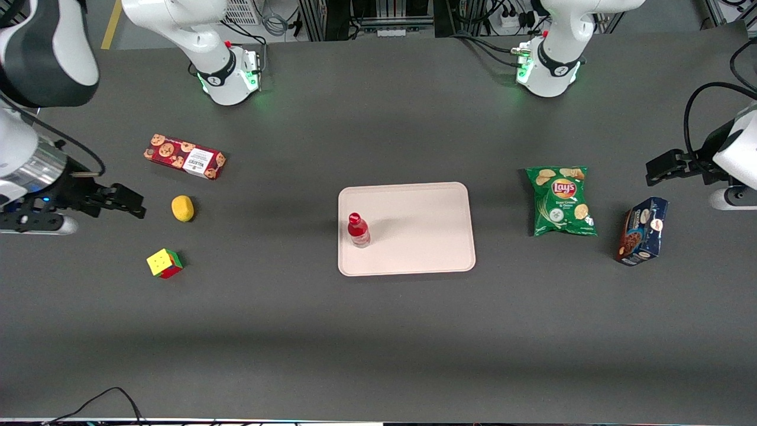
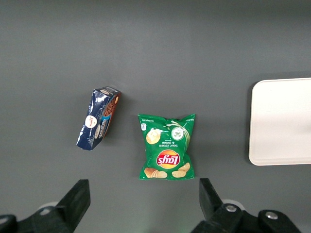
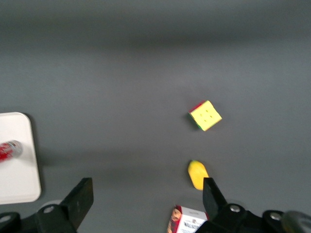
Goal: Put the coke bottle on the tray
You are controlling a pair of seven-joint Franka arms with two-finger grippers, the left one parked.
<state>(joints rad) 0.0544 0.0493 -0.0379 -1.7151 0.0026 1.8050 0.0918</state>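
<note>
The coke bottle (image 1: pixel 358 230), small and red with a red cap, stands upright on the pale pinkish-beige tray (image 1: pixel 426 236), close to the tray's edge toward the working arm's end. It also shows in the right wrist view (image 3: pixel 8 150) on the tray (image 3: pixel 19 179). My right gripper (image 1: pixel 121 201) is open and empty, high above the table at the working arm's end, well away from the tray, beside the lemon. In the right wrist view the gripper (image 3: pixel 146 196) holds nothing between its spread fingers.
A lemon (image 1: pixel 183 208), a colour cube (image 1: pixel 164 263) and a red cookie box (image 1: pixel 184 156) lie toward the working arm's end. A green Lay's bag (image 1: pixel 561 200) and a dark blue cookie box (image 1: pixel 642 231) lie toward the parked arm's end.
</note>
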